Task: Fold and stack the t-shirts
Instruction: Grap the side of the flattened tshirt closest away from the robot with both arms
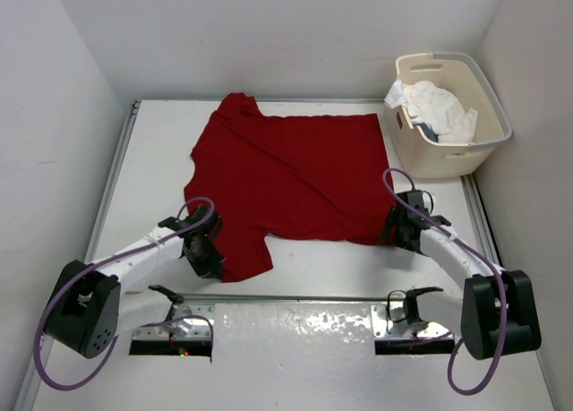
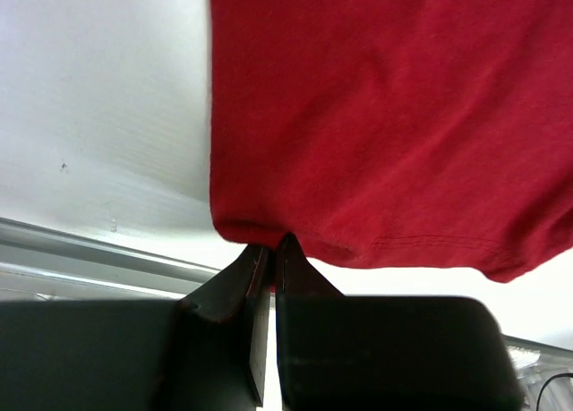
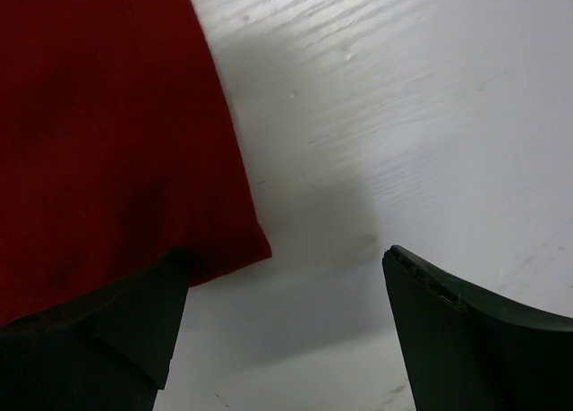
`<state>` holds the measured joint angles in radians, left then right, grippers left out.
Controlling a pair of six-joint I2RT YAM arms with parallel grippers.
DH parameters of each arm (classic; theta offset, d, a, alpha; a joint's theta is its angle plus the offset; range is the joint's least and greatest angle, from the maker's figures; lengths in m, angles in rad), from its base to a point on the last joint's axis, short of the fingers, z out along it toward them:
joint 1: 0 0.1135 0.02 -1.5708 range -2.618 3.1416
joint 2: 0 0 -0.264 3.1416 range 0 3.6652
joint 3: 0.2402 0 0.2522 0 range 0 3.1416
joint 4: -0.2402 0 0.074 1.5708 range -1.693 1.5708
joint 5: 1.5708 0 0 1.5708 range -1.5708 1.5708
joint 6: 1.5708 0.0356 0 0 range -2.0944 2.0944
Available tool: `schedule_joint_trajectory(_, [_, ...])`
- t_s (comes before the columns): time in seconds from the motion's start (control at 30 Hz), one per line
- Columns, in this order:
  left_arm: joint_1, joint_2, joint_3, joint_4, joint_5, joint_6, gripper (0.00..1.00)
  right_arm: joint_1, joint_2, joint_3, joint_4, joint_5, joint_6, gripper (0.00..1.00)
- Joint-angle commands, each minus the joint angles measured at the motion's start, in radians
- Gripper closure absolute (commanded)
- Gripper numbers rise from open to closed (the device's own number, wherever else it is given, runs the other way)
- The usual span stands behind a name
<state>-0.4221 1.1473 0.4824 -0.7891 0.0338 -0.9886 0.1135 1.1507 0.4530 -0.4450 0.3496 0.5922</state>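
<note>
The deep red t-shirt (image 1: 295, 174) lies spread on the white table. My left gripper (image 1: 208, 250) is shut on the shirt's near-left sleeve hem; in the left wrist view the fingertips (image 2: 288, 250) pinch the red cloth (image 2: 394, 115). My right gripper (image 1: 400, 227) is open at the shirt's near-right corner; in the right wrist view (image 3: 286, 268) one finger overlaps the red corner (image 3: 116, 142) and the other is over bare table. A white shirt (image 1: 439, 109) lies bunched in the basket, with a bit of dark teal cloth (image 1: 428, 132) under it.
The cream laundry basket (image 1: 488, 102) stands at the back right. A metal rail (image 1: 295, 297) runs along the table's near edge. White walls close in on the left, back and right.
</note>
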Motion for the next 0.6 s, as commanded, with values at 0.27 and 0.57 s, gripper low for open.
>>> schedule_joint_trajectory(0.27, [-0.009, 0.017, 0.045, -0.052, -0.029, 0.042, 1.00, -0.009, 0.024, -0.160, 0.287, -0.037, 0.083, 0.37])
schedule_joint_trajectory(0.57, [-0.009, 0.017, 0.111, -0.162, -0.083, 0.065, 1.00, -0.009, -0.097, -0.229, 0.217, -0.014, 0.081, 1.00])
